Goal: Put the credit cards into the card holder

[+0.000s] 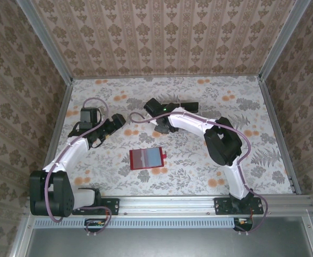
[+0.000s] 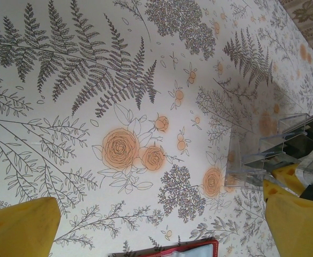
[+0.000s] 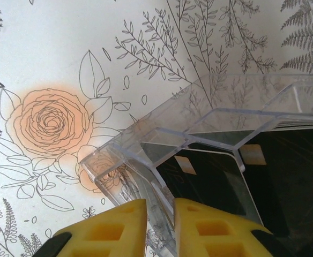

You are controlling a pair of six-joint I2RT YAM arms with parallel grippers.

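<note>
The card holder [image 1: 146, 158] lies open on the floral table between the arms, red with grey-blue pockets; its red edge [image 2: 199, 247] shows at the bottom of the left wrist view. Black credit cards [image 3: 215, 176] with pale marks stand in a clear plastic tray [image 3: 162, 123]. My right gripper [image 3: 161, 225] is at the tray's near corner, jaws narrowed with the tray's clear wall between them; the inner finger overlaps the front card. My right gripper [image 1: 160, 128] sits behind the holder. My left gripper [image 2: 159, 219] hangs wide open over bare table, left of the tray [image 2: 269, 150], holding nothing.
Patterned walls with metal frame rails [image 1: 60, 123] enclose the table on three sides. The left gripper [image 1: 119, 122] rests left of the tray, behind and to the left of the holder. Bare table lies in front of and right of the holder.
</note>
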